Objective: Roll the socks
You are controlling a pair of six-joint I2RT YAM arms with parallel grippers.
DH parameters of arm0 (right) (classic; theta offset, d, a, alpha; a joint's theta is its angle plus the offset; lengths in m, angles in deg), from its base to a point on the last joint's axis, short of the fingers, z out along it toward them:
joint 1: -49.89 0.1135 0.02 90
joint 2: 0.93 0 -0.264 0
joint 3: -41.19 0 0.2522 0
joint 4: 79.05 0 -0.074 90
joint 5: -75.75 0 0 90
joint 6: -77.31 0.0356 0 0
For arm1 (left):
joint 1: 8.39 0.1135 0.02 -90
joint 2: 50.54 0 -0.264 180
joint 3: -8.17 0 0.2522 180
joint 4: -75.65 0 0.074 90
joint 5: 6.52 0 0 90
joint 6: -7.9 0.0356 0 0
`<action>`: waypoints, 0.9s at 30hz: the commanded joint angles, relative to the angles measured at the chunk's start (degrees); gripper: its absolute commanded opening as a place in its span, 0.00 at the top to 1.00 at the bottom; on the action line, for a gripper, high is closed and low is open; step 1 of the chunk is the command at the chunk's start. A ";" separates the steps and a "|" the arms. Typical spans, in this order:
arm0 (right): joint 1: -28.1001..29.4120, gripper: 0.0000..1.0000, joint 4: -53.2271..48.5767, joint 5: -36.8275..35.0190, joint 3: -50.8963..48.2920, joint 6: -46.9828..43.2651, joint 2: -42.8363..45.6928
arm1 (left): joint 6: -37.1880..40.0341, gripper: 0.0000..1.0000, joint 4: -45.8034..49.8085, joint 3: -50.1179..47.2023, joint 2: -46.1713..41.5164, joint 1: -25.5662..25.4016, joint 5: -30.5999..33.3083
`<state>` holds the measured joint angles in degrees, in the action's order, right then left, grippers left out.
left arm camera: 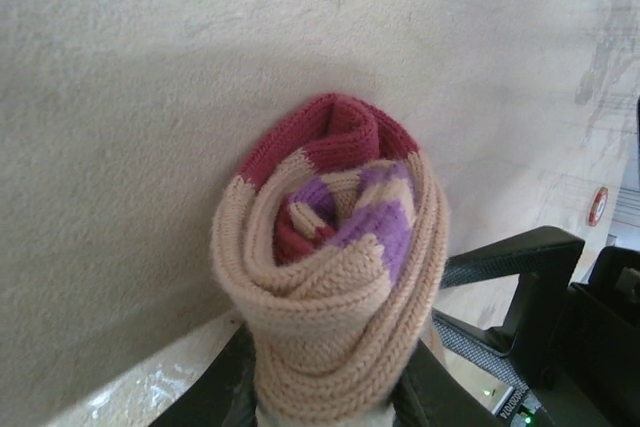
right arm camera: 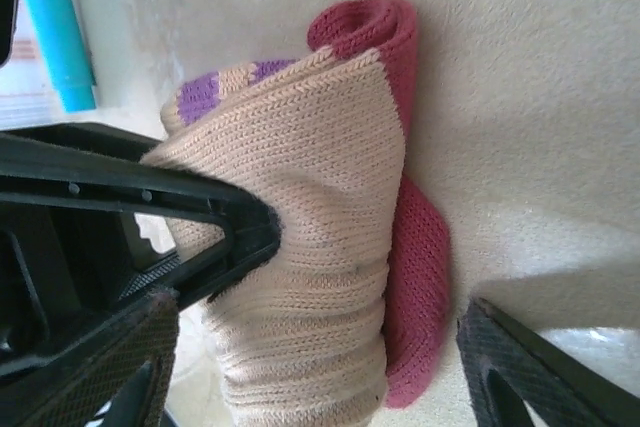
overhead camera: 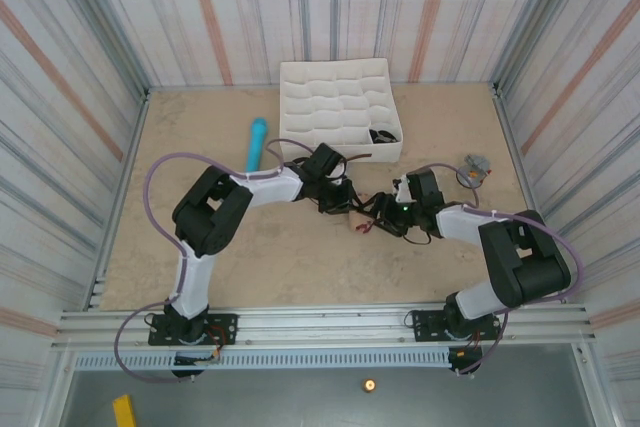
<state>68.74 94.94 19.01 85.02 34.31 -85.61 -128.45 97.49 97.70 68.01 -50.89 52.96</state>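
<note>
The beige sock is sitting rolled into a tight spiral bundle in the lower centre of the left wrist frame. Its coiled end is facing the camera, with purple stripes winding inside and maroon arching over the top. In the right wrist frame it is lying on the desk, maroon running down its right edge.

A sandy table sits inside tall walls with pink, blue and grey stripes. At 12 o'clock on the table is a white box split into lots of little wavy pockets. At 11 o'clock lies 1 light-blue tube, near the box but not touching it. At 3 o'clock sits 1 small grey thing, too tiny to tell what it is. Below the table, at 7 o'clock, is 1 yellow bit
</note>
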 commanded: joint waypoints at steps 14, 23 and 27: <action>6.10 0.46 -5.94 -10.31 -0.40 5.39 -9.10 | -1.29 1.00 2.65 0.36 4.13 -0.29 0.29; 4.93 0.41 -4.65 -9.41 -1.62 6.37 -7.74 | -0.87 1.00 2.79 0.29 4.01 -0.27 -0.07; 3.84 0.25 -5.11 -8.47 -1.61 6.19 -6.21 | -0.53 1.00 2.56 0.32 4.08 -0.21 -0.71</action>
<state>73.44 99.46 16.80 86.51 39.56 -89.07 -129.52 95.54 98.71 69.23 -49.47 52.41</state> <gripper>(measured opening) 0.734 0.264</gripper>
